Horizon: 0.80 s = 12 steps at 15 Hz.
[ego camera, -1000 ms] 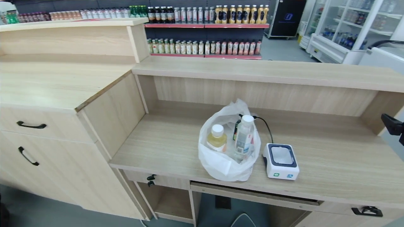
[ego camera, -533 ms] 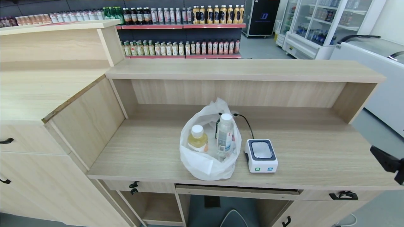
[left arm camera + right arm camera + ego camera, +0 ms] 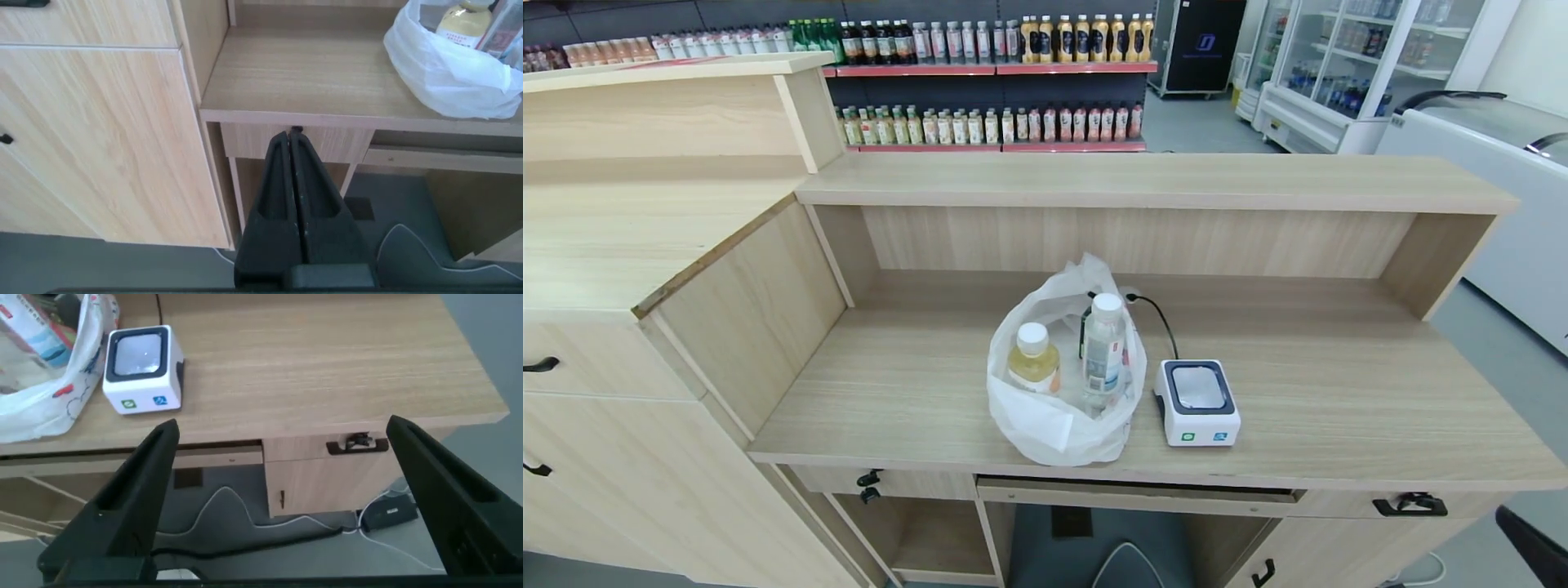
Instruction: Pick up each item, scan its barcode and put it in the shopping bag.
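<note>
A white plastic shopping bag (image 3: 1045, 425) stands open on the wooden desk (image 3: 1339, 392). Inside it a yellow-drink bottle (image 3: 1033, 365) and a taller clear bottle (image 3: 1104, 349) stand upright, both with white caps. A white barcode scanner (image 3: 1197, 403) sits just right of the bag, its black cable running behind. My left gripper (image 3: 292, 145) is shut and holds nothing, hanging below the desk's front edge, left of the bag (image 3: 449, 61). My right gripper (image 3: 282, 445) is open and holds nothing, low in front of the desk, right of the scanner (image 3: 139, 366).
A raised ledge (image 3: 1152, 180) runs behind the desk, and a taller cabinet (image 3: 645, 245) stands to its left. A drawer with a black handle (image 3: 1410, 505) sits under the desk at right. Drink shelves (image 3: 988, 122) and coolers (image 3: 1339, 65) stand beyond.
The head camera swung right, shifting the whole picture. My right arm dropped from beside the desk's right end to below its front edge. Bag, bottles and scanner stayed put.
</note>
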{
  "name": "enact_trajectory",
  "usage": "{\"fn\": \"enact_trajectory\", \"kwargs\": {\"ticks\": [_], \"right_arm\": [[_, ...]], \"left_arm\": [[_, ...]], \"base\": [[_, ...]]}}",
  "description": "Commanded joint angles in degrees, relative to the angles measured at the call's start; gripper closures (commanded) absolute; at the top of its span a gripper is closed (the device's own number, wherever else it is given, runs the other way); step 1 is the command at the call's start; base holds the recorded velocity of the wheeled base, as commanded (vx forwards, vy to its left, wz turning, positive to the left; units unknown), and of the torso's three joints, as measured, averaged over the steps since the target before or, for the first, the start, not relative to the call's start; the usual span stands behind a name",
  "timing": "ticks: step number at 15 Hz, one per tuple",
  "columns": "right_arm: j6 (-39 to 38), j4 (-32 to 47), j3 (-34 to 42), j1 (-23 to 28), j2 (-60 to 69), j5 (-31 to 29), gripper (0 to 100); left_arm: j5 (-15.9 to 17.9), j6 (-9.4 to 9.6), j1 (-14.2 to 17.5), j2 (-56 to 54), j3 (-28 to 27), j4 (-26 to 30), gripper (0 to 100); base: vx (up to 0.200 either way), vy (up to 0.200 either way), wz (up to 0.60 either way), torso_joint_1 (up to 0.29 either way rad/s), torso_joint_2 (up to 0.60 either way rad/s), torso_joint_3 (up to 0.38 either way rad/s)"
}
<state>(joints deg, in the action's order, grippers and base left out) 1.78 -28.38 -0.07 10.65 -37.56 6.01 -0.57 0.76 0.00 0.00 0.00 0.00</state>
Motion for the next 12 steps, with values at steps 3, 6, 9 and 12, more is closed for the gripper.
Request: {"fn": "enact_trajectory", "kwargs": {"ticks": [3,6,9,12], "right_arm": [[1.6,24.6,-1.5,-3.8,31.8,-2.2,0],[1.5,24.6,-1.2,-6.4,31.9,-5.5,0],[1.5,25.0,-0.3,-9.7,34.0,-8.5,0],[1.5,24.6,0.1,-11.0,37.3,-8.8,0]], "left_arm": [[0.0,-0.05,0.0,0.0,0.0,0.0,100],[0.0,0.04,0.0,0.0,0.0,0.0,100],[0.0,-0.05,0.0,0.0,0.0,0.0,100],[0.0,0.04,0.0,0.0,0.0,0.0,100]], "base": [[0.000,0.000,0.00,0.000,0.00,0.000],[0.000,0.000,0.00,0.000,0.00,0.000],[0.000,0.000,0.00,0.000,0.00,0.000],[0.000,0.000,0.00,0.000,0.00,0.000]]}}
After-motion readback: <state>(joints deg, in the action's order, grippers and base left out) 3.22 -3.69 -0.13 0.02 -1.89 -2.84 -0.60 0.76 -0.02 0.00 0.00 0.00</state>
